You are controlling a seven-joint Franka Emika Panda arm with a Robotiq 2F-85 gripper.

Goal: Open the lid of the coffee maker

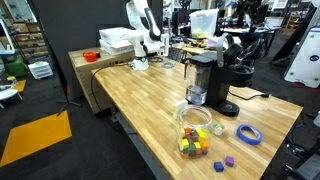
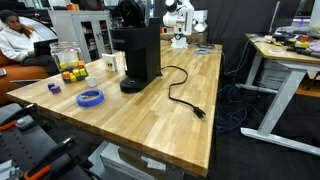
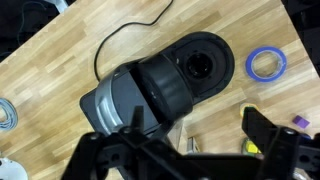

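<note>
The black coffee maker (image 1: 203,80) stands on the wooden table and shows in both exterior views (image 2: 140,55). In the wrist view I look straight down on it. Its rounded dark lid (image 3: 165,88) stands open, tipped back from the round pod holder. My gripper (image 3: 195,140) hangs above the machine, a little off the lid toward the jar side. Its two black fingers are spread wide with nothing between them. In an exterior view the arm and gripper (image 2: 132,15) sit just over the machine's top.
A clear jar of coloured blocks (image 1: 195,130) stands near the machine. A blue tape roll (image 3: 265,64) and loose blocks (image 1: 228,160) lie nearby. The power cord (image 2: 182,95) trails across the table (image 2: 170,130). White equipment (image 1: 118,42) stands at the far end.
</note>
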